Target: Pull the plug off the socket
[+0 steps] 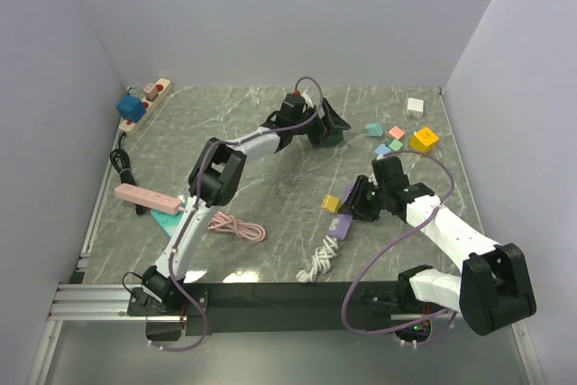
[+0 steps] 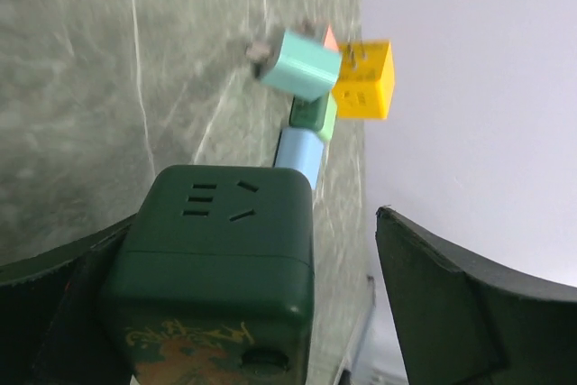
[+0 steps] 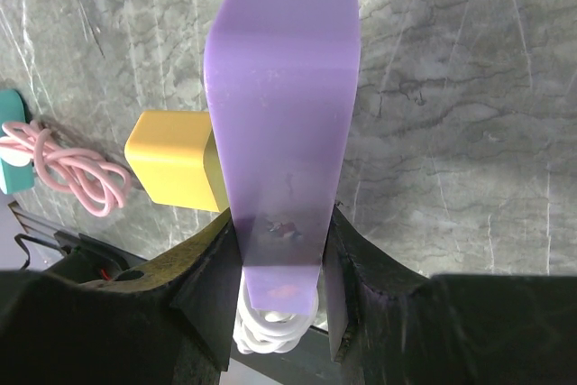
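the right gripper point(image 1: 362, 201) is at mid-table, its fingers point(image 3: 209, 290) clamped on the middle of the purple socket point(image 3: 284, 132). the socket sticks out ahead of the jaws over the marble table point(image 1: 288, 188). the yellow plug point(image 3: 176, 160) sits flush against the socket's side, just past the fingertip; in the top view the plug point(image 1: 331, 204) is just beside the socket point(image 1: 341, 225). a white cable point(image 1: 320, 259) trails from the socket's near end toward the near edge. a pink cable point(image 1: 236, 225) lies coiled well to the left.

the left gripper point(image 1: 326, 128) is far back on the table, its fingers point(image 2: 451, 304) spread apart. a green cube point(image 2: 216, 268) sits between them, against one finger with a clear gap to the other. small coloured blocks point(image 2: 347, 87) lie beyond it.
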`<state>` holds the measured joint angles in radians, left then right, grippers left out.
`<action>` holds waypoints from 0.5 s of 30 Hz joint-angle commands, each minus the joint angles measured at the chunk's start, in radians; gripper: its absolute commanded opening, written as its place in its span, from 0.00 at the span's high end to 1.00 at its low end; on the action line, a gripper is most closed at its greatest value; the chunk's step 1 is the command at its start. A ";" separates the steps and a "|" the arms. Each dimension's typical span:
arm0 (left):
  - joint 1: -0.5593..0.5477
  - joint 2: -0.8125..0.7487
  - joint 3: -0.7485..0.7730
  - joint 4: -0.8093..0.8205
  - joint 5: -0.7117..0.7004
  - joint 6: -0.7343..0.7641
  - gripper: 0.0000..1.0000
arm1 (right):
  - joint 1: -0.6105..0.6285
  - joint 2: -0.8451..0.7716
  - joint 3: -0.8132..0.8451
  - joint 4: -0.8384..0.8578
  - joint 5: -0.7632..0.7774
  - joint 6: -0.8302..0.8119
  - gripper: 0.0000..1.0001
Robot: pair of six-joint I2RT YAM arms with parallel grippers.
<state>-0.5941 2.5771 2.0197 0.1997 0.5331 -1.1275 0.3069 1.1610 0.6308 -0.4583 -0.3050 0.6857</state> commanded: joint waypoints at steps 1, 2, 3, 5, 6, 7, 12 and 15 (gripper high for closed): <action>-0.001 -0.198 -0.018 -0.039 -0.122 0.126 0.01 | -0.002 -0.029 -0.014 0.030 -0.023 -0.018 1.00; -0.001 -0.196 -0.013 -0.077 -0.137 0.159 0.01 | -0.002 -0.024 -0.016 0.030 -0.026 -0.017 1.00; -0.001 -0.190 0.005 -0.120 -0.159 0.176 0.01 | -0.003 -0.026 -0.017 0.033 -0.029 -0.017 1.00; -0.003 -0.149 0.092 -0.251 -0.177 0.228 0.01 | -0.002 -0.024 -0.011 0.032 -0.029 -0.020 1.00; -0.010 -0.143 0.112 -0.279 -0.191 0.251 0.01 | -0.003 -0.023 -0.010 0.030 -0.026 -0.020 1.00; -0.015 -0.140 0.125 -0.299 -0.238 0.273 0.01 | -0.002 -0.024 -0.008 0.029 -0.025 -0.021 1.00; -0.026 -0.167 0.039 -0.298 -0.340 0.325 0.01 | -0.002 -0.017 0.015 0.020 -0.023 -0.028 1.00; -0.024 -0.169 0.017 -0.292 -0.357 0.327 0.01 | -0.003 -0.018 0.021 0.014 -0.020 -0.035 1.00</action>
<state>-0.6151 2.4691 2.0544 -0.0765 0.2390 -0.8494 0.3069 1.1610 0.6209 -0.4503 -0.3080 0.6781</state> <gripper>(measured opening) 0.994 0.432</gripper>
